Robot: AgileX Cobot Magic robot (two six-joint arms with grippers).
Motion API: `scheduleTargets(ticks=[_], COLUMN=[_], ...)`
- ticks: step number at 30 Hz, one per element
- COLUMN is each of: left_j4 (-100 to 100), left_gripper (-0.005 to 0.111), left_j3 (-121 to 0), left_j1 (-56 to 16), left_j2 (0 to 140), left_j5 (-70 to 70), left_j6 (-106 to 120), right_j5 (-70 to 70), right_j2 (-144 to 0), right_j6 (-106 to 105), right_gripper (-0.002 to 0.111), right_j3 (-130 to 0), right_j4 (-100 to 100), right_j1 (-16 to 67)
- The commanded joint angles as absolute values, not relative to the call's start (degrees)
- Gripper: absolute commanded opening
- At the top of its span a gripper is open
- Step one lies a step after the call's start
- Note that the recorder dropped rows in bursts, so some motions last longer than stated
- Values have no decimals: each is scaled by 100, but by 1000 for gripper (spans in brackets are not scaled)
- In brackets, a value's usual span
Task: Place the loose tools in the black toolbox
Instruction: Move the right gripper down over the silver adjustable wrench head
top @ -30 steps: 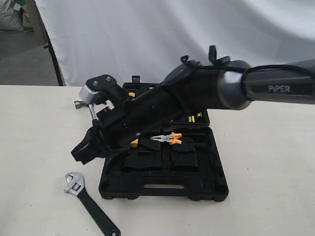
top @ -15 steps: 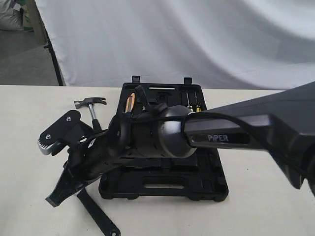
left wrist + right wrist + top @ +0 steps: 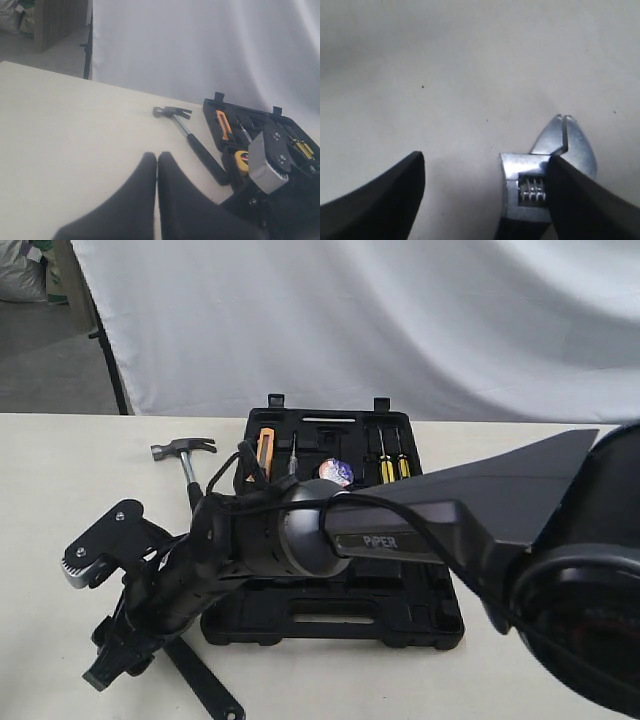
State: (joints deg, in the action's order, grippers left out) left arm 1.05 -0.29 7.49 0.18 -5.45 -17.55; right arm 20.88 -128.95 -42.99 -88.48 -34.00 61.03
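Note:
The black toolbox lies open mid-table, and the small black tape roll rests in its far half. To its left on the table is the claw hammer, also seen as the hammer in the left wrist view. My right gripper reaches across to the lower left, low over the adjustable wrench, whose black shaft sticks out beneath it. In the right wrist view that gripper is open; the wrench head lies beside one finger, which overlaps it. My left gripper is shut on nothing above bare table.
The toolbox's far half holds an orange-handled knife and yellow-handled screwdrivers. A yellow tape measure sits in the box. The right arm spans most of the box. A white cloth backdrop hangs behind the table.
My right arm has swung down and to the left, from over the toolbox to low over the wrench head. The box's far half and the hammer are now uncovered.

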Motion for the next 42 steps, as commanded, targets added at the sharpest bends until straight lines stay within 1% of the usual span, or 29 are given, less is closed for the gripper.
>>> scheduleTargets(ticks=[1, 6, 16, 18, 20, 23, 26, 29, 42], left_j4=[130, 130, 130, 130, 130, 130, 130, 130, 130], left_gripper=[1, 1, 1, 1, 1, 1, 1, 1, 1], left_j3=[-44, -44, -44, -44, -44, -44, -44, -44, -44], left_j1=[894, 894, 894, 894, 894, 894, 894, 894, 894], left_j2=[0, 0, 0, 0, 0, 0, 0, 0, 0], left_j5=[-503, -503, -503, -503, -503, -503, -503, -503, -503], left_j6=[-1782, -1782, -1782, -1782, -1782, -1782, -1782, -1782, -1782], right_j5=[2329, 3086, 3489, 3569, 3673, 3791, 3948, 4201, 5427], right_j2=[-13041, -13100, -13540, -13540, -13540, -13540, -13540, -13437, -12273], right_j6=[-3725, -2875, -2787, -2856, -2856, -2856, -2856, -2845, -2870], right_gripper=[65, 65, 65, 59, 48, 28, 12, 0, 0], right_j3=[-9188, -9870, -9859, -9859, -9859, -9859, -9859, -9859, -9859], right_j4=[-2742, -2086, -1956, -1956, -1956, -1948, -1948, -1948, -1842], right_j1=[6039, 5893, 5879, 5903, 5932, 5996, 6111, 6246, 6294])
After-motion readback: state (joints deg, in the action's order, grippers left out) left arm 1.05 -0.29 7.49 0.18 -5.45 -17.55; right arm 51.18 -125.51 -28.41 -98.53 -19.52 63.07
